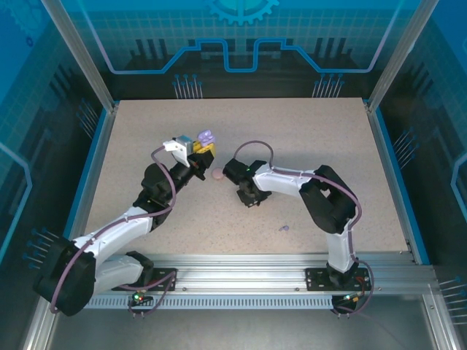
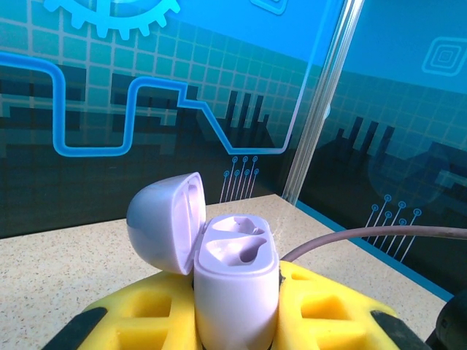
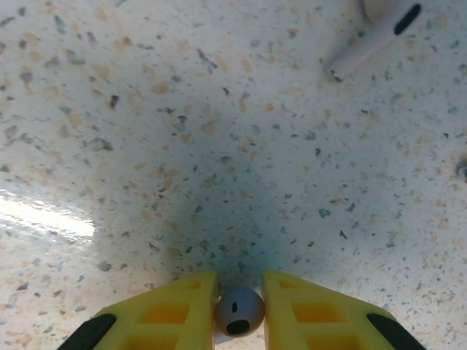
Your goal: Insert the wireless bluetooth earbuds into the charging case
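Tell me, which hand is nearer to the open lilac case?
Left. The left hand holds the lilac case, lid open. The right hand is apart from it, low at the table, fingers either side of an earbud.

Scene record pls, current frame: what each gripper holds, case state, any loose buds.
left gripper: shut on lilac charging case, held up off the table
case lid: open, swung to the left in the left wrist view
case wells: both empty
right gripper: down at the table, fingers either side of a lilac earbud
loose bud: pale stemmed earbud lying on the table ahead of the right gripper
task status: no bud in the case yet
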Tool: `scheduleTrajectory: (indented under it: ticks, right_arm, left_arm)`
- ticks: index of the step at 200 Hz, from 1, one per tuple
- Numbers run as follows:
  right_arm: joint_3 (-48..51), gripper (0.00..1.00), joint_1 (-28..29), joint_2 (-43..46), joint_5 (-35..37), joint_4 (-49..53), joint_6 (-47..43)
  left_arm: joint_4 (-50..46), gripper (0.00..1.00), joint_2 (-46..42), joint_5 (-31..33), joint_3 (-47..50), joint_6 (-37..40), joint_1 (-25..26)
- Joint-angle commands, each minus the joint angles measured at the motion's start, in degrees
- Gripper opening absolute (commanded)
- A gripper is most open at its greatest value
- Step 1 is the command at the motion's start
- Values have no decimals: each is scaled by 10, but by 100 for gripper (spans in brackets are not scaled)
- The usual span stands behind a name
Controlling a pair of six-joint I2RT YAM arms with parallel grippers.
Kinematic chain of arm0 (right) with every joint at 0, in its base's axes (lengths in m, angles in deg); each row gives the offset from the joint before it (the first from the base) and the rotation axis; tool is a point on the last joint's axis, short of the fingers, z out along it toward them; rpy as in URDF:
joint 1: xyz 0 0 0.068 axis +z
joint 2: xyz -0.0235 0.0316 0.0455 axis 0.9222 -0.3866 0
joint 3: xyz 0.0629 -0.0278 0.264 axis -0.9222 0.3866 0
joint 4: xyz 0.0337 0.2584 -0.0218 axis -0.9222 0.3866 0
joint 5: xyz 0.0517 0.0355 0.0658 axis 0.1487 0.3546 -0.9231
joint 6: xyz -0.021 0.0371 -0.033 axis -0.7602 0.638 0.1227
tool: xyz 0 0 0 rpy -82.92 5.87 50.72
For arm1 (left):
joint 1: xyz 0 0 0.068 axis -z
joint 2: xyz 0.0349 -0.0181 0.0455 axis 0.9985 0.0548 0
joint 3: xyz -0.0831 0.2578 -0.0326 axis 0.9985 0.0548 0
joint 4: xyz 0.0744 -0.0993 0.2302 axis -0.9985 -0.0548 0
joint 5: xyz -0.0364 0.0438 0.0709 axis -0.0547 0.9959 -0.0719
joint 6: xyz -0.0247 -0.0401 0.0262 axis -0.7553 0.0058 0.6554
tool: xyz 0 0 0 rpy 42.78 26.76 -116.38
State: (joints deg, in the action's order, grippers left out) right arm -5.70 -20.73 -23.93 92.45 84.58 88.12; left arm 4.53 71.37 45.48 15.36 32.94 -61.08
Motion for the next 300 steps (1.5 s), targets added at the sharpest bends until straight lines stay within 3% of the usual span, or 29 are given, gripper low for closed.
scheduleTrajectory:
  ticks: [1,58,85,125,169,300]
  right_arm:
    - [-12,24,11,-20,-20,32,-7]
    - [-17,48,9,13,-59,34,57]
    - [-21,54,-1,41,-88,45,149]
    - [18,54,-23,75,-119,36,334]
    - [27,46,-25,71,-97,51,445]
    - [-2,40,-46,21,-80,40,456]
  left_arm:
    - [6,0,-2,2,-7,-12,6]
    - [9,0,2,3,-11,-13,7]
    - [11,0,4,4,-13,-15,8]
    - [18,0,9,3,-15,-17,8]
    - [21,0,14,0,-18,-18,9]
    - [36,0,27,-3,-18,-19,13]
